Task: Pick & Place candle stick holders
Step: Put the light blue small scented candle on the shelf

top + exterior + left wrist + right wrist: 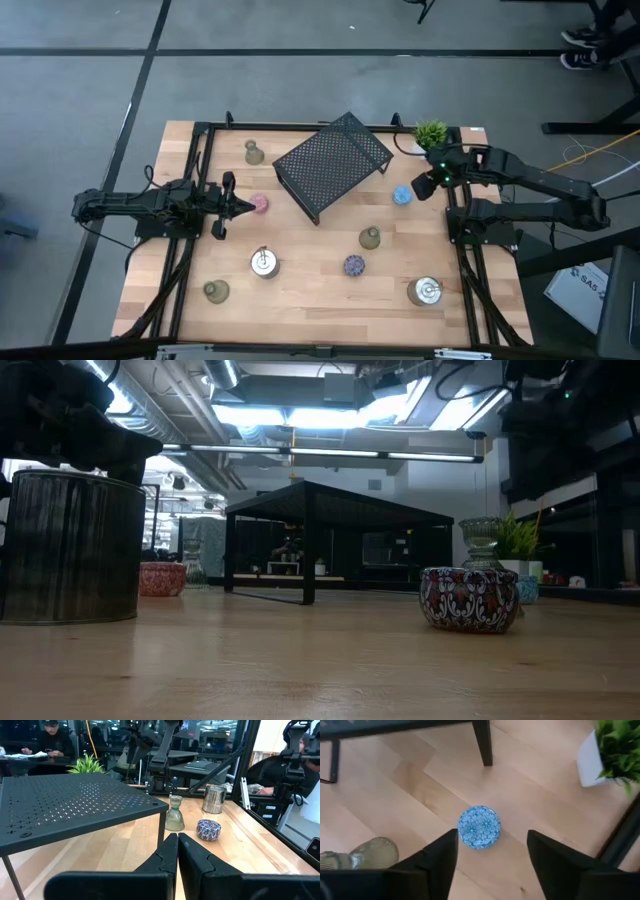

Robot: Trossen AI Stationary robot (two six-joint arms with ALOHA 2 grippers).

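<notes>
Right gripper (492,857) jaws spread above blue holder (479,827); left gripper (177,851) jaws pressed together

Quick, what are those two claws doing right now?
Left gripper: shut, holding nothing.
Right gripper: open, above the blue holder, holding nothing.

rack (332,163) mid-table, bare wood (320,300) in front

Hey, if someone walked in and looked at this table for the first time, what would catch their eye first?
Probably the black perforated metal rack standing at an angle at the table's far middle, with small round candle holders scattered around it. Next, the right gripper, fingers apart, hovers over the blue patterned round candle holder near the small green potted plant at the far right. The left gripper waits shut beside the pink round cup.
</notes>
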